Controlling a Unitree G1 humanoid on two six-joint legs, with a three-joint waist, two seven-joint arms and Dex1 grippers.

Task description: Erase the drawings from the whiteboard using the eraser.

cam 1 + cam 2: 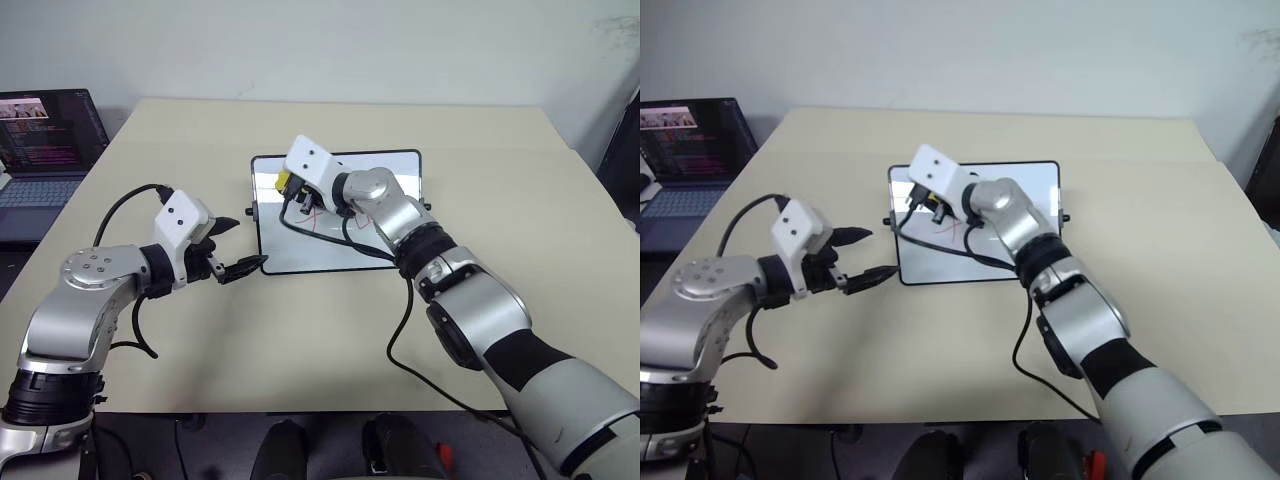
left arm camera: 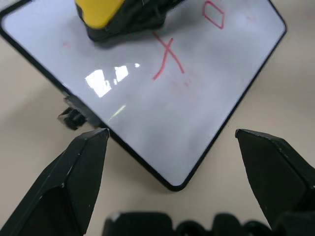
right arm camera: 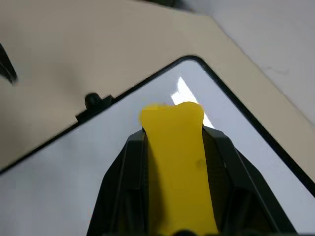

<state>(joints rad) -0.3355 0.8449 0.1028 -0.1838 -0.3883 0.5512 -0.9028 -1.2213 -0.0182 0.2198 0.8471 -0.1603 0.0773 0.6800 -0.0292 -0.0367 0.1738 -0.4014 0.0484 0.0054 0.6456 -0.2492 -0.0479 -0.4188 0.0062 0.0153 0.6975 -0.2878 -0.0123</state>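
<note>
The whiteboard [image 1: 300, 248] lies flat in the middle of the table, black-framed and glossy. My right gripper [image 1: 290, 195] is shut on the yellow eraser [image 1: 284, 181] and holds it over the board's far left part. In the left wrist view the eraser [image 2: 101, 12], dark underside down, hangs above the board's surface beside a red cross [image 2: 165, 56]. A small red square [image 2: 214, 14] lies further along. My left gripper [image 1: 248, 243] stands open and empty at the board's near left corner, one finger over the frame. The right wrist view shows the eraser [image 3: 174, 147] clamped between both fingers.
An open laptop [image 1: 45, 150] sits at the table's far left edge. A small black knob [image 2: 74, 118] sticks out of the board's left side. Black cables hang from both wrists; the right arm's cable crosses the board. Bare table [image 1: 500, 180] lies to the right.
</note>
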